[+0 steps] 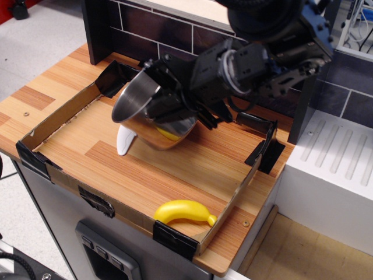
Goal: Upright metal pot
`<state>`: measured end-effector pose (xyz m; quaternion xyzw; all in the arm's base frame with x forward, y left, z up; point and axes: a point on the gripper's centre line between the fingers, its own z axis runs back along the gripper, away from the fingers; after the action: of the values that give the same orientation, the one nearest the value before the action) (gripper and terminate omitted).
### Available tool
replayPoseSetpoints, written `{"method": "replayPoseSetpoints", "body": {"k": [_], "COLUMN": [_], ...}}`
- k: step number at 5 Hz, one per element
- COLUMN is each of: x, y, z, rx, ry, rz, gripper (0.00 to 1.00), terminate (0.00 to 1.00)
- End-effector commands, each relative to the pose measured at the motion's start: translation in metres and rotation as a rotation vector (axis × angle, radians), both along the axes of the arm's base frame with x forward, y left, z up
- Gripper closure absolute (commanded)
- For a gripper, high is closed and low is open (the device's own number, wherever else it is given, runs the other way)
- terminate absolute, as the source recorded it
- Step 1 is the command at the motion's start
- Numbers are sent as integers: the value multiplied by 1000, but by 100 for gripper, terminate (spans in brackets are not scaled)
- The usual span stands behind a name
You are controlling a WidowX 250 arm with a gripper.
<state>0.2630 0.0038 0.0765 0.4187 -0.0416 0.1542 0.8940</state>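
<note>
The shiny metal pot (152,114) hangs tilted above the wooden tray floor, its open mouth facing up and to the left. My black gripper (175,108) is shut on the pot's right rim and side, reaching in from the upper right. A yellow reflection shows on the pot's lower wall. The pot's handles are hidden by the gripper. The pot's base is close above the wood near the middle of the tray.
A yellow banana (184,211) lies at the tray's front edge. A white spatula-like piece (124,142) lies under the pot's left side. Low cardboard walls (52,119) with black tape corners ring the tray. A dark tiled wall (175,29) stands behind, a white drainer (338,157) at right.
</note>
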Motion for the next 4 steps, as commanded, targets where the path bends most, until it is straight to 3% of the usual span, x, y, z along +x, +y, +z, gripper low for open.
{"method": "replayPoseSetpoints", "body": {"k": [1, 2, 3, 4], "x": [4, 7, 15, 17], "y": [-14, -18, -24, -25], "z": [11, 20, 27, 30], "rx": [-95, -282, -364, -496], "ry": [-23, -78, -95, -131], "rz": [9, -14, -19, 8], "gripper": [0, 0, 0, 0], "terminate": [0, 0, 0, 0]}}
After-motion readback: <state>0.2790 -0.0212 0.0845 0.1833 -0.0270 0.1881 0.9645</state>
